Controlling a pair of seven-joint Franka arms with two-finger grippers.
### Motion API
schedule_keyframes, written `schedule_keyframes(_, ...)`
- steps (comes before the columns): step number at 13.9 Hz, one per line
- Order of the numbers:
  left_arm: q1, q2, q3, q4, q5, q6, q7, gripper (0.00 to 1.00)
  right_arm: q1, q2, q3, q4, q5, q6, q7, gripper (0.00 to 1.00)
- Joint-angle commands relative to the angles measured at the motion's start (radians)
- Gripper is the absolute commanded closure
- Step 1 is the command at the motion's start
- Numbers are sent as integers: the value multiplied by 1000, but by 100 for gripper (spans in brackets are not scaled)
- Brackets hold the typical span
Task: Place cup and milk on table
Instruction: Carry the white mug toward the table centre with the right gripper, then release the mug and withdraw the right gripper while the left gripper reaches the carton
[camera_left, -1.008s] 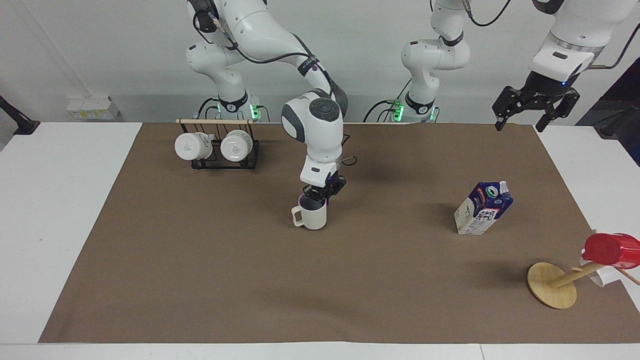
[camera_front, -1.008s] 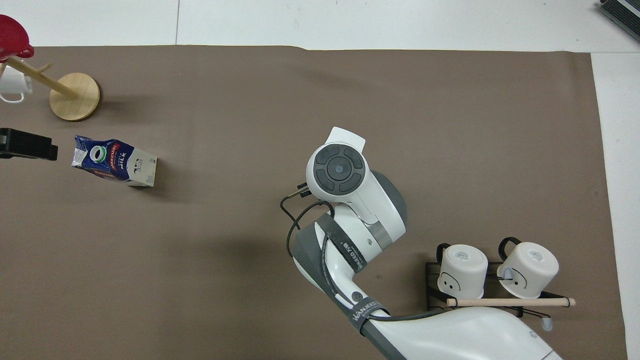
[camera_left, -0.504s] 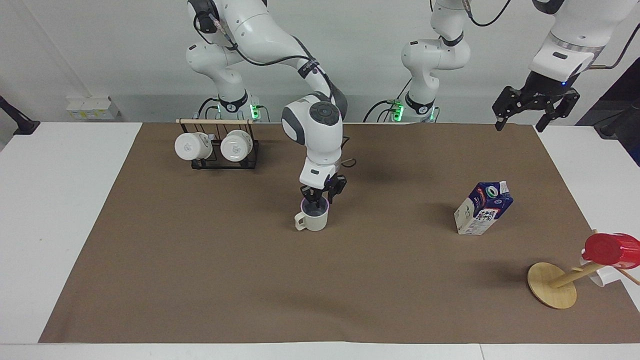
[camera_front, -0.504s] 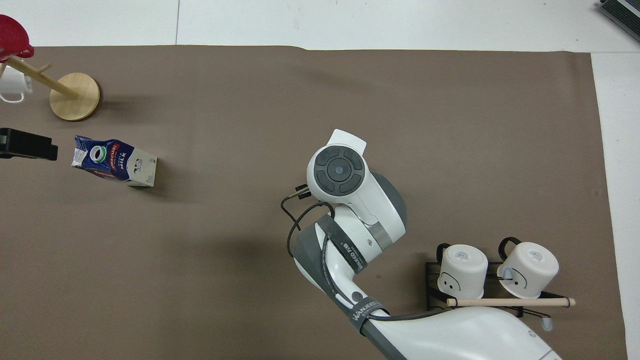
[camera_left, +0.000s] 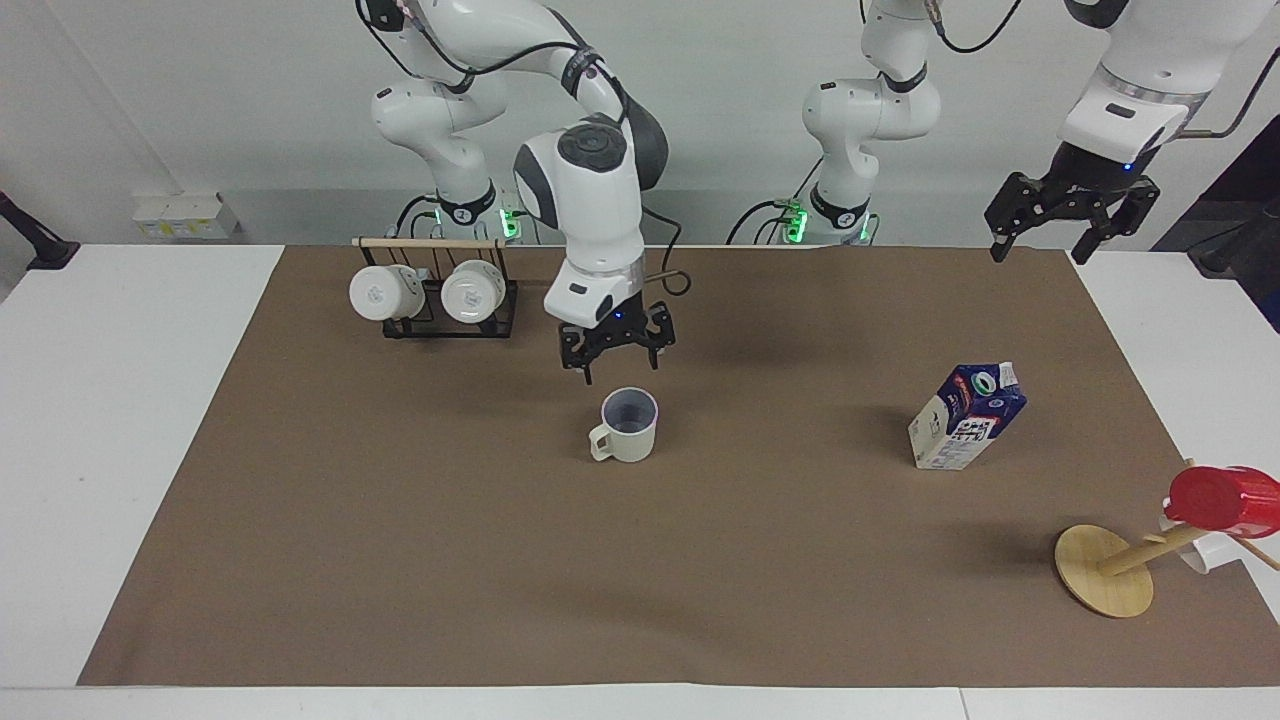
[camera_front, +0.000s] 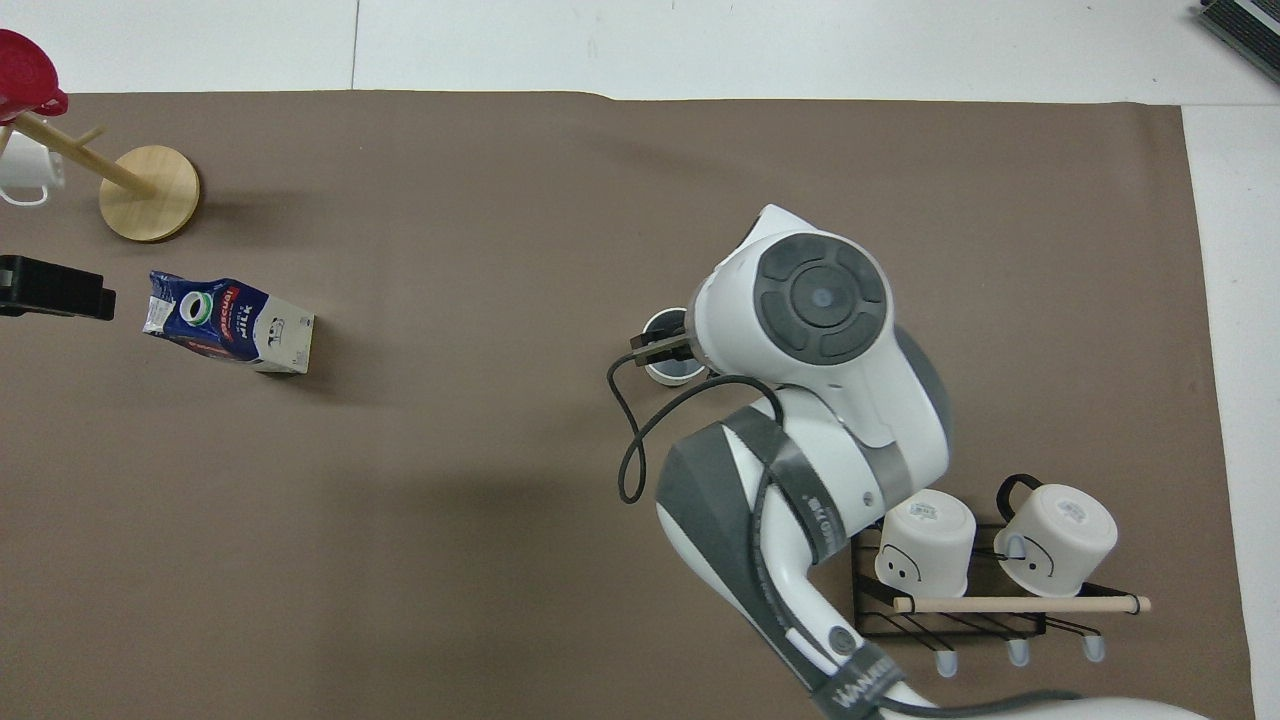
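The cream-beige cup (camera_left: 627, 427) stands upright on the brown mat (camera_left: 400, 550) of the table, handle toward the right arm's end. My right gripper (camera_left: 620, 368) hangs open just above it, holding nothing. In the overhead view the right arm's wrist covers part of the cup (camera_front: 666, 349) and hides the gripper. The milk (camera_left: 967, 417) (camera_front: 228, 323), a blue and white carton, rests on the mat toward the left arm's end. My left gripper (camera_left: 1040, 245) (camera_front: 50, 288) waits open and high over the mat's edge at that end.
A black rack (camera_left: 435, 320) (camera_front: 960, 620) with two white mugs sits near the right arm's base. A wooden mug tree (camera_left: 1105, 570) (camera_front: 150, 190) carrying a red cup (camera_left: 1225, 498) stands past the milk, farther from the robots, at the mat's corner.
My right gripper has opened, let go of the cup and risen off it toward the right arm's end. The cup stays on the mat. The left arm and the milk have not moved.
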Motion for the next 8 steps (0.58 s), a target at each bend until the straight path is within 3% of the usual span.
schedule_keyframes(1,5,-13,3,-15,-15,24,-1,0,-58,-67,4,-19,20,-63,17,0)
schedule_keyframes(8,11,39,4,-38,-14,101,18,0,-258,-182,1,-19,0,-267,-18,0)
